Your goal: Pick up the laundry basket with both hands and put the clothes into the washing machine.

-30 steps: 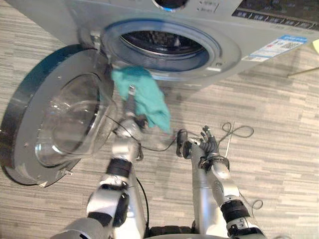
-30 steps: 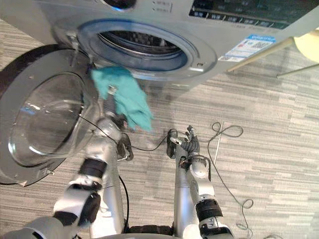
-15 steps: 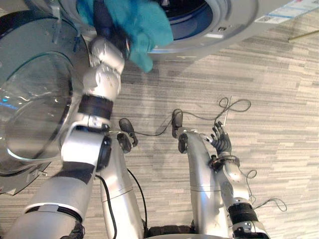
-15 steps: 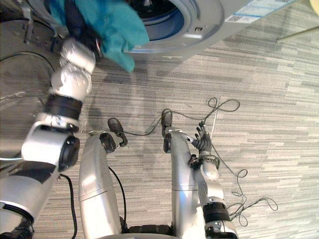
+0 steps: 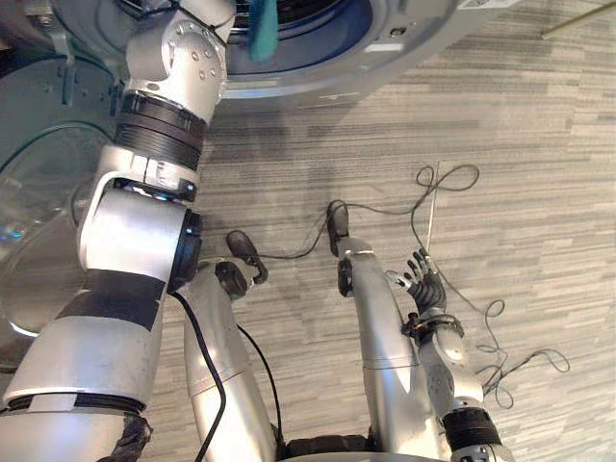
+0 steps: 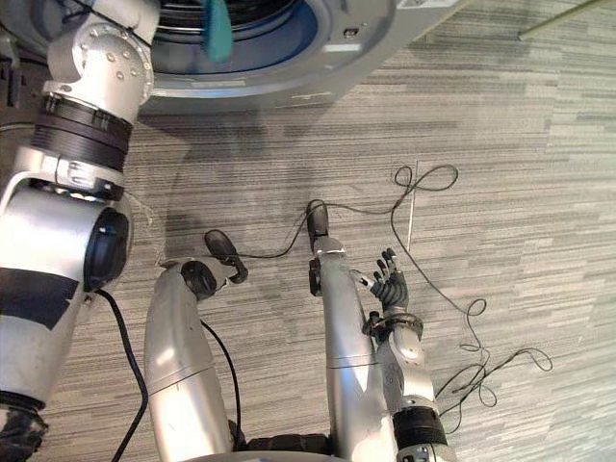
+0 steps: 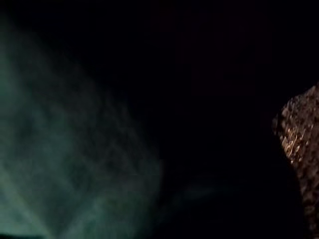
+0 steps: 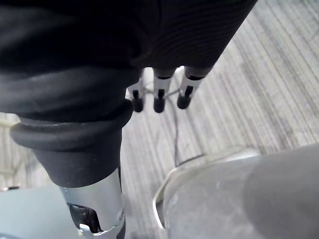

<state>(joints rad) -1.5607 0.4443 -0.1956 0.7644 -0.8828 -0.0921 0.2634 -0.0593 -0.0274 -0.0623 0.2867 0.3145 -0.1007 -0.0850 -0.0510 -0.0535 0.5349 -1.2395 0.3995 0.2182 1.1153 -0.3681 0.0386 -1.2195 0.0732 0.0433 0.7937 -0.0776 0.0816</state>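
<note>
The washing machine (image 5: 385, 43) stands ahead with its round opening facing me. My left arm (image 5: 168, 87) reaches up into the drum, where its hand is hidden. A strip of teal cloth (image 5: 262, 29) hangs just inside the opening beside that arm. In the left wrist view the teal cloth (image 7: 60, 164) is a pale blur in the dark drum, with the perforated drum wall (image 7: 299, 129) beside it. My right hand (image 5: 423, 287) hangs low by my side above the floor, open and holding nothing, its fingers (image 8: 158, 97) straight.
The machine's glass door (image 5: 38, 221) is swung open at the left, close to my left arm. Grey plank floor (image 5: 520, 115) stretches to the right. A thin rod (image 5: 577, 19) lies at the upper right.
My left arm has pushed further up, carrying the teal cloth from the rim into the drum. The camera has shifted closer to the machine. The right hand stays low.
</note>
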